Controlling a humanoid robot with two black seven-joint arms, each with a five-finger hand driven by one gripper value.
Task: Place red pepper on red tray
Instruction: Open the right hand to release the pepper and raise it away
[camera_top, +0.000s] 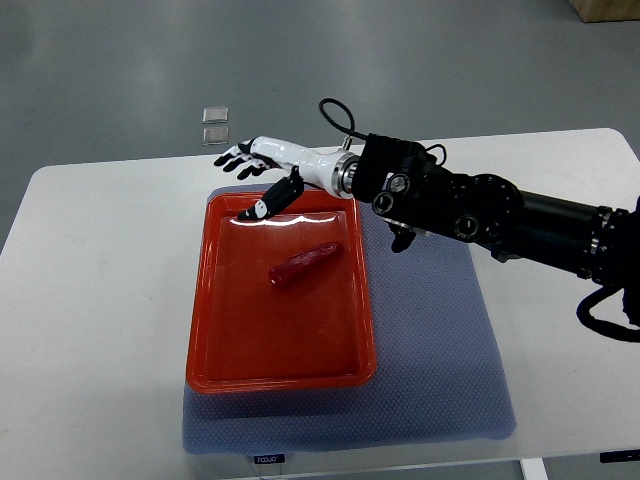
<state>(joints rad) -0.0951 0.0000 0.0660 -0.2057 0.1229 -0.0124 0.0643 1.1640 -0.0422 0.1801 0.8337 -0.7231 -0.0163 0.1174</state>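
Red pepper (305, 264) already lies inside the red tray (215, 330), so I judge placement done, with my right hand (258, 170) spread empty above the far rim.

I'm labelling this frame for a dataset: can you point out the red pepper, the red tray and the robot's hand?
red pepper (305, 264): top view, middle of its body.
red tray (280, 380): top view, near rim.
right hand (262, 166): top view, back of the white palm, fingers spread, holding nothing.
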